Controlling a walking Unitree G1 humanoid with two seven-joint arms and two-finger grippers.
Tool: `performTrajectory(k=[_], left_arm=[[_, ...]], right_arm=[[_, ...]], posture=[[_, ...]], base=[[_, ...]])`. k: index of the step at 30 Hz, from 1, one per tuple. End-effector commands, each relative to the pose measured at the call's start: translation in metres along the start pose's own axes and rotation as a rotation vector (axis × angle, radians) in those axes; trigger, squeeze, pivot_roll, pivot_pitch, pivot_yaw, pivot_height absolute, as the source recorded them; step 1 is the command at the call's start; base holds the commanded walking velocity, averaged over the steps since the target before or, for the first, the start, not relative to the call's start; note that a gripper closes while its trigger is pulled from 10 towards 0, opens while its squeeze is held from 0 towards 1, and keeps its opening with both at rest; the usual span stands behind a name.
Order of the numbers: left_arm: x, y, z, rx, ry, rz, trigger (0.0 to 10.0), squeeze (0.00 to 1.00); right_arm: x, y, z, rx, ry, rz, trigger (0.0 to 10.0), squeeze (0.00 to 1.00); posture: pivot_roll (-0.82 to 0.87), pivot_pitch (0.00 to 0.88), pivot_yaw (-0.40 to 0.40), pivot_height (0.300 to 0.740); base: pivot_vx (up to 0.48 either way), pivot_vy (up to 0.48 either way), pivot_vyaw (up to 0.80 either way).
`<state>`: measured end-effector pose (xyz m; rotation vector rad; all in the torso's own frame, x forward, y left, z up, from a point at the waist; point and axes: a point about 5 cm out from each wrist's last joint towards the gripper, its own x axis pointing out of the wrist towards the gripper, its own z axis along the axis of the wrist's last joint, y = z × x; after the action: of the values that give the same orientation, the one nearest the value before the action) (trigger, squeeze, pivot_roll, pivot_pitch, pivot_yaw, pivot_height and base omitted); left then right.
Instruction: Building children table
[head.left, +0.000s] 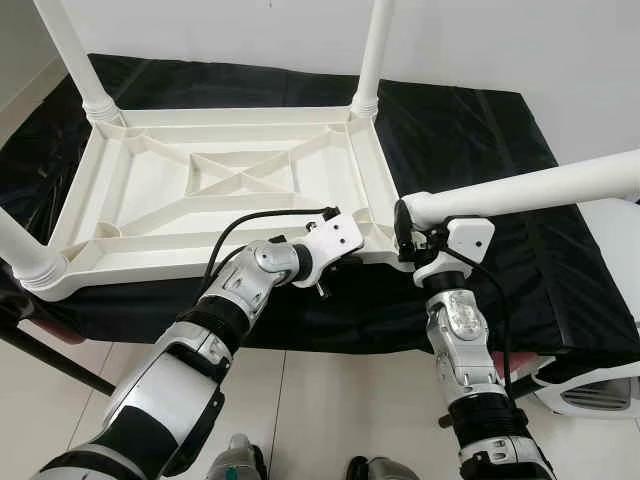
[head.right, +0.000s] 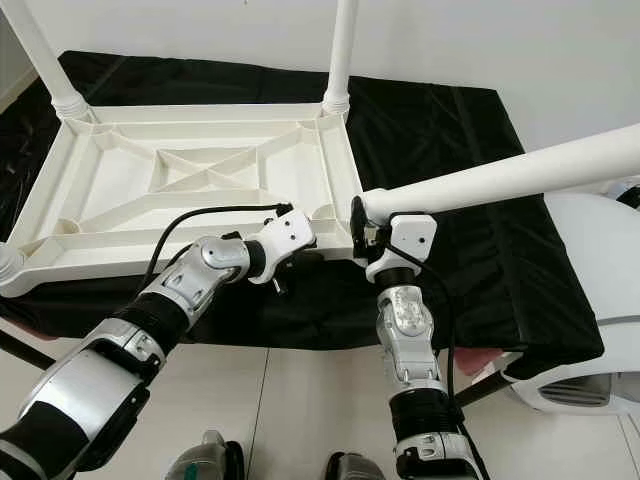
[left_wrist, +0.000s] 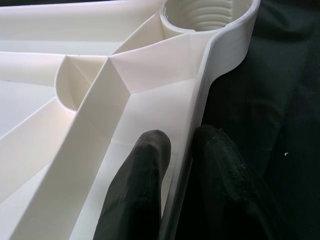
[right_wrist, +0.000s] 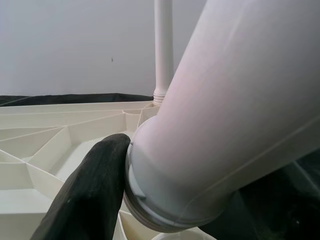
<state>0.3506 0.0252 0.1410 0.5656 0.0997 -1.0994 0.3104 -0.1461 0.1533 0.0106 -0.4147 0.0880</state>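
White wall and pale floor tiles frame a low surface draped in black plastic sheeting (head.left: 480, 130). On that sheeting lies the white moulded-plastic children's table top (head.left: 215, 180), upside down, its ribbed underside facing up and its near edge along the front edge of the sheeting. Three white tubular plastic legs stand in its corner sockets: far left (head.left: 70, 55), far right (head.left: 372, 55) and near left (head.left: 22, 250). A fourth white tubular leg (head.right: 500, 175) slants out over the right side of the sheeting, its threaded end at the table top's near right corner. The right gripper (head.right: 362, 228) is clamped on that leg just above the threaded end; one black finger (right_wrist: 92, 192) presses against the tube. The left gripper (left_wrist: 177, 150) pinches the table top's near rim beside the empty threaded socket (left_wrist: 200, 17), one finger inside the rim, one outside.
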Motion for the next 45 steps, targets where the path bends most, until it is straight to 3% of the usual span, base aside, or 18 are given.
performTrajectory(k=[1, 4, 5, 13, 14, 25, 26, 27, 34, 40, 45], left_arm=[[0.001, 0.001, 0.010, 0.034, -0.028, -0.036, 10.0, 0.00], [0.002, 0.001, 0.010, 0.034, -0.029, -0.037, 10.0, 0.00], [0.002, 0.001, 0.011, 0.035, -0.030, -0.037, 10.0, 0.00], [0.001, 0.000, 0.010, 0.008, -0.040, -0.050, 10.0, 0.00], [0.000, 0.001, 0.011, 0.002, -0.049, -0.057, 10.0, 1.00], [-0.007, 0.008, 0.023, 0.028, -0.099, -0.074, 10.0, 1.00], [-0.009, 0.010, 0.027, 0.035, -0.113, -0.081, 10.0, 0.80], [-0.012, 0.012, 0.032, 0.024, -0.144, -0.096, 10.0, 0.00], [-0.026, 0.021, 0.048, 0.005, -0.241, -0.123, 10.0, 0.00], [-0.041, 0.037, 0.060, -0.015, -0.319, -0.083, 10.0, 0.00], [-0.062, 0.058, 0.094, -0.030, -0.453, -0.024, 10.0, 0.00]], right_arm=[[-0.003, -0.003, -0.002, 0.007, 0.003, -0.005, 0.0, 0.00], [-0.003, -0.003, -0.003, 0.007, 0.013, -0.005, 0.0, 0.00], [-0.002, -0.004, -0.004, 0.006, 0.023, -0.002, 10.0, 0.00], [0.001, -0.009, -0.004, -0.001, 0.033, 0.010, 10.0, 0.00], [0.002, -0.010, -0.005, -0.003, 0.035, 0.011, 10.0, 0.00], [0.011, -0.017, -0.002, -0.021, 0.034, 0.032, 10.0, 0.00], [0.013, -0.018, -0.001, -0.023, 0.036, 0.044, 10.0, 0.00], [0.015, -0.020, -0.001, -0.017, 0.043, 0.060, 10.0, 0.00], [0.022, -0.025, 0.000, -0.025, 0.067, 0.107, 10.0, 0.00], [0.028, -0.032, -0.001, -0.056, 0.097, 0.149, 10.0, 0.00], [0.035, -0.037, -0.004, -0.082, 0.137, 0.179, 10.0, 0.00]], posture=[[0.00, 0.038, -0.017, 0.740], [0.00, 0.038, -0.017, 0.740], [0.00, 0.038, -0.017, 0.740], [0.00, 0.032, -0.016, 0.740], [0.00, 0.029, -0.016, 0.740], [0.00, 0.026, -0.016, 0.740], [0.01, 0.031, -0.020, 0.740], [0.01, 0.035, -0.022, 0.740], [0.01, 0.043, -0.027, 0.740], [0.02, 0.047, -0.031, 0.740], [0.03, 0.045, -0.038, 0.740]], base=[[0.000, 0.000, 0.00], [0.000, 0.000, 0.00], [0.000, 0.000, 0.00], [0.000, 0.000, 0.00], [0.000, 0.000, 0.00], [0.000, 0.000, 0.00], [0.000, 0.000, 0.00], [0.000, 0.000, 0.00], [0.000, 0.000, 0.00], [0.000, 0.000, 0.00], [0.000, 0.000, 0.00]])
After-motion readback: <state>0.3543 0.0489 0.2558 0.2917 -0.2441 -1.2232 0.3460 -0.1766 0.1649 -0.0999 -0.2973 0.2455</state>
